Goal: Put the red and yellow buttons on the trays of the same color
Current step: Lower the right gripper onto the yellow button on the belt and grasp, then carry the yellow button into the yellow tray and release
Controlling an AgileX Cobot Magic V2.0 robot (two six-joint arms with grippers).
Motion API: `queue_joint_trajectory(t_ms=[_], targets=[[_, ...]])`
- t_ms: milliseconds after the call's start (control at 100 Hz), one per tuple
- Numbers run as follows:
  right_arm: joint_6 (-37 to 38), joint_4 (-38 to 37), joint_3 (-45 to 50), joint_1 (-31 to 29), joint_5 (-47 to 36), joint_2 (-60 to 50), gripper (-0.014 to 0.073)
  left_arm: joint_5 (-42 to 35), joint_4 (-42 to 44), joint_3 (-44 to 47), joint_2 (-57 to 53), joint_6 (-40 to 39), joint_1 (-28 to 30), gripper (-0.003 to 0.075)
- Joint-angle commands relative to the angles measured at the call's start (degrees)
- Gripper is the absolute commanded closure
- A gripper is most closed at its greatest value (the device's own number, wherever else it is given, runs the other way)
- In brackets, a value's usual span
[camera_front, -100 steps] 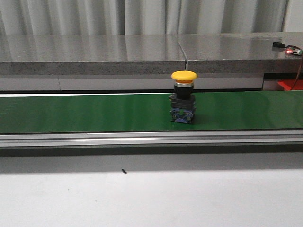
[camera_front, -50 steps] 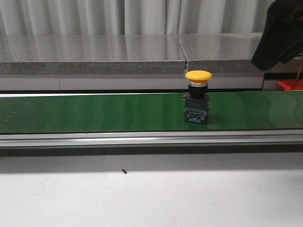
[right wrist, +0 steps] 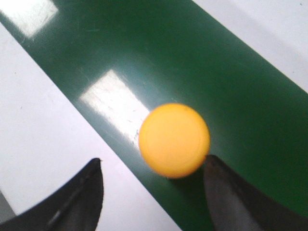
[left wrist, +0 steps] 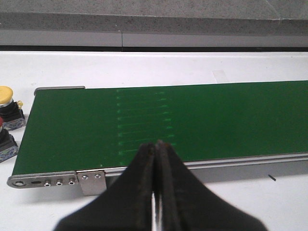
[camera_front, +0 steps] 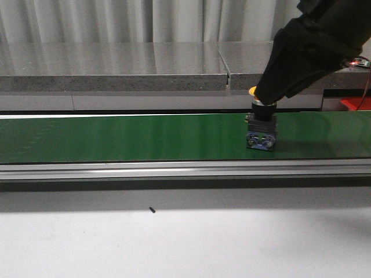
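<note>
A yellow button (camera_front: 261, 132) with a black and blue base stands upright on the green belt (camera_front: 116, 138). My right arm hides most of its cap in the front view. In the right wrist view the yellow cap (right wrist: 174, 139) lies between the fingers of my open right gripper (right wrist: 154, 192), close to one of them. My left gripper (left wrist: 156, 145) is shut and empty above the belt's near edge. Beside the belt's end stand another yellow button (left wrist: 6, 96) and a red button (left wrist: 4, 139), both cut by the frame. The trays are out of view.
The belt has an aluminium rail (camera_front: 174, 169) along its front and a grey stone ledge (camera_front: 116, 72) behind it. Something red (camera_front: 352, 104) shows at the far right edge; I cannot tell what it is. White table (camera_front: 185, 243) lies in front.
The yellow button has travelled to the right along the belt. My right arm has come down from the upper right and now covers the button's cap.
</note>
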Motion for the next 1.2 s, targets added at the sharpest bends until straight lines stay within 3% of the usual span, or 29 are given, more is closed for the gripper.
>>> queue_joint_trajectory(t_ms=[0, 80, 250, 320, 660, 1000, 1190], targets=[[-2.23, 3.77, -1.33, 0.03, -4.13, -0.42, 0.0131, -4.35, -0.86, -1.58, 0.13, -0.05, -0.44, 0.0741], [-2.23, 3.77, -1.39, 0.03, -5.46, 0.66, 0.0192, -4.35, -0.86, -1.58, 0.13, -0.05, -0.44, 0.0741], [-2.23, 3.77, -1.39, 0.03, -6.54, 1.17, 0.0474, -4.35, -0.86, -1.58, 0.13, -0.05, -0.44, 0.0741], [-2.23, 3.77, -1.39, 0.03, -6.90, 0.69, 0.0522, -4.35, -0.86, -1.58, 0.13, -0.05, -0.44, 0.0741], [-2.16, 2.90, -1.29, -3.72, -6.02, -5.90, 0.0528, -4.35, -0.86, -1.58, 0.13, -0.05, -0.44, 0.0741], [-1.57, 4.03, 0.71, -22.10, -5.30, -8.85, 0.0528, -4.35, -0.86, -1.58, 0.13, -0.05, -0.44, 0.0741], [-1.57, 9.26, 3.50, -32.00, -10.85, -8.85, 0.0528, -4.35, -0.86, -1.58, 0.13, -0.05, -0.44, 0.0741]])
